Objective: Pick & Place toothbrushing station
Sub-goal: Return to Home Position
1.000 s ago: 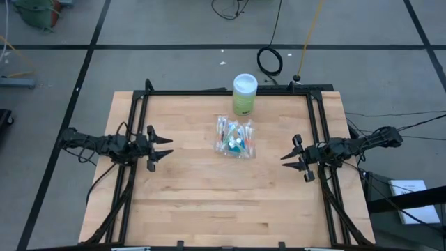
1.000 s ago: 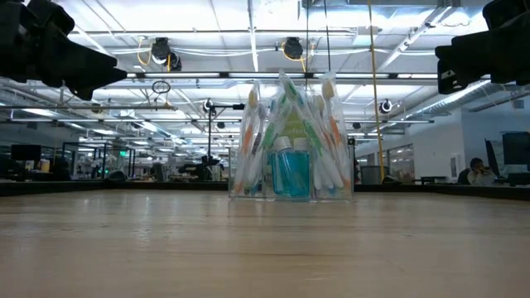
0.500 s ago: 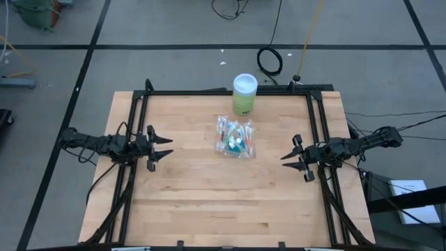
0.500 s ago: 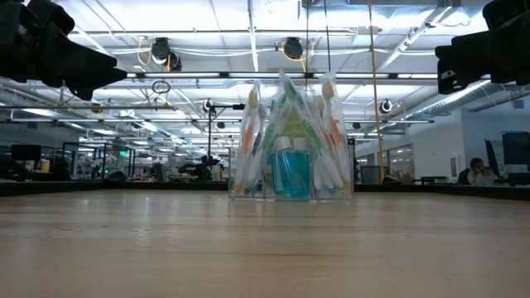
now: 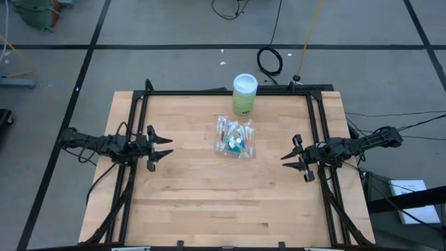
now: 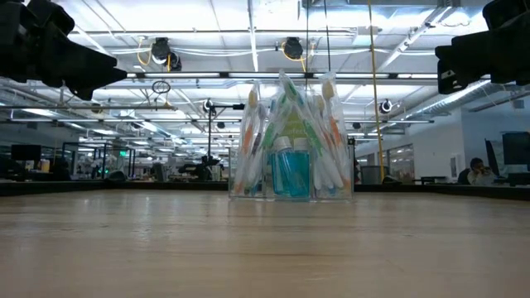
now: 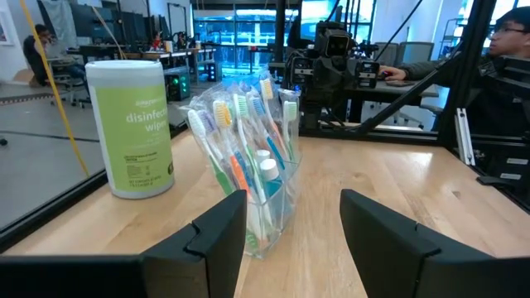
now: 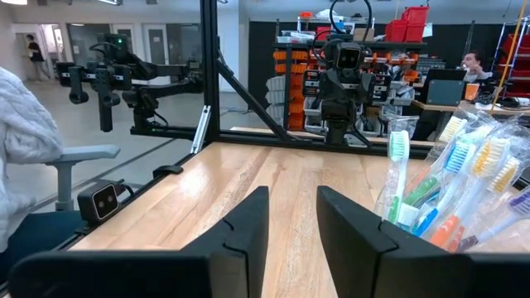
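Note:
The toothbrushing station (image 5: 234,137) is a clear plastic holder full of coloured toothbrushes and blue bottles. It stands upright on its base at the middle of the wooden table, and shows in the low view (image 6: 290,149), the left wrist view (image 7: 248,157) and the right wrist view (image 8: 451,194). My left gripper (image 5: 167,147) is open at the table's left side, pointing toward the station, well short of it. My right gripper (image 5: 286,159) is open at the table's right side, also pointing inward and apart from the station.
A green canister with a white lid (image 5: 244,94) stands at the table's far edge, just behind the station; it also shows in the left wrist view (image 7: 130,124). A black frame (image 5: 209,91) runs round the table. Bare wood lies toward the near edge.

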